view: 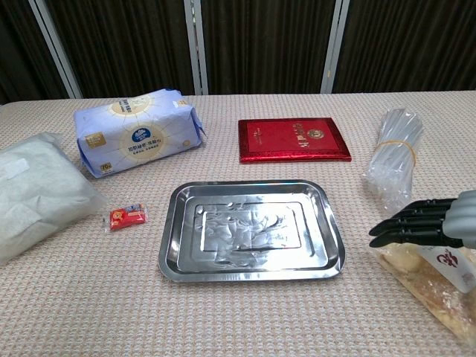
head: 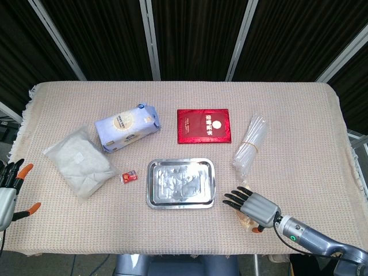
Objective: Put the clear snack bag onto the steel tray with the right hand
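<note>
On the beige woven cloth [head: 287, 115] covering the counter, the right hand [head: 253, 206] rests fingers-out over the clear snack bag [view: 435, 286] right of the steel tray [head: 181, 183], the left hand [head: 11, 192] open at the edge, dark panels [head: 190, 34] behind.

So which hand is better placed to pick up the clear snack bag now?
The right hand: it hovers directly over the clear snack bag, beside the shiny steel tray. The left hand sits at the table's left edge.
</note>
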{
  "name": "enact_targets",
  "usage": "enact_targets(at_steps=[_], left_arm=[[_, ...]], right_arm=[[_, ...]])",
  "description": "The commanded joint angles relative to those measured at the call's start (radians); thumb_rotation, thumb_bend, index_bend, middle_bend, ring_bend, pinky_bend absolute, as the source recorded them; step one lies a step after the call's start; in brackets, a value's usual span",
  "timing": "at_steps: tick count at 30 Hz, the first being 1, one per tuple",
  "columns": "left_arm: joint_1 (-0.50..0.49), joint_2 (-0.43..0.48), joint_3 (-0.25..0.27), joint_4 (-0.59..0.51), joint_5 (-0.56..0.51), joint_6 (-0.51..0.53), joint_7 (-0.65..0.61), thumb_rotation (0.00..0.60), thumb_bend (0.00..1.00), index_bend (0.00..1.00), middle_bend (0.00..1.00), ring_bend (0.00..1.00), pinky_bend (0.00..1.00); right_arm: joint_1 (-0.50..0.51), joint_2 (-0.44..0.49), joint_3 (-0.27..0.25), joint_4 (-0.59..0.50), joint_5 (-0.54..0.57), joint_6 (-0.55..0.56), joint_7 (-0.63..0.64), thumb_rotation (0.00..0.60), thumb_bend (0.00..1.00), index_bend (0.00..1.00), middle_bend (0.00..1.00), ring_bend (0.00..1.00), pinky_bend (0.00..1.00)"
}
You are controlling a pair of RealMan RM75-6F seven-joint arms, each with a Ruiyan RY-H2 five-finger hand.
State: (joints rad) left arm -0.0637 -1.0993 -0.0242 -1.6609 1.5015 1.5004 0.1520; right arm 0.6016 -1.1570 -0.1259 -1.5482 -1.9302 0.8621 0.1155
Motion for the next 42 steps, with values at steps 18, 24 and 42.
enact_targets(at_steps=[18, 24, 42], left_arm=[[-0.003, -0.005, -0.004, 0.001, -0.005, -0.005, -0.003, 0.565, 0.09, 0.11, 0.0, 0.0, 0.0], [-0.007, -0.004, -0.006, 0.0, -0.004, -0.007, -0.005, 0.566, 0.09, 0.11, 0.0, 0.0, 0.0], [-0.02, -0.013, -0.011, 0.01, -0.013, -0.025, -0.01, 0.566, 0.09, 0.11, 0.0, 0.0, 0.0]], right_arm=[[0.067, -0.054, -0.024, 0.082, 0.096, -0.095, -0.033, 0.6, 0.0, 0.4, 0.2, 0.11, 0.26], [0.075, -0.053, -0.009, 0.061, 0.105, -0.06, -0.078, 0.6, 0.08, 0.55, 0.36, 0.29, 0.44], [0.197, -0.047, 0.173, -0.156, 0.222, -0.011, -0.034, 0.6, 0.09, 0.53, 0.38, 0.3, 0.49]])
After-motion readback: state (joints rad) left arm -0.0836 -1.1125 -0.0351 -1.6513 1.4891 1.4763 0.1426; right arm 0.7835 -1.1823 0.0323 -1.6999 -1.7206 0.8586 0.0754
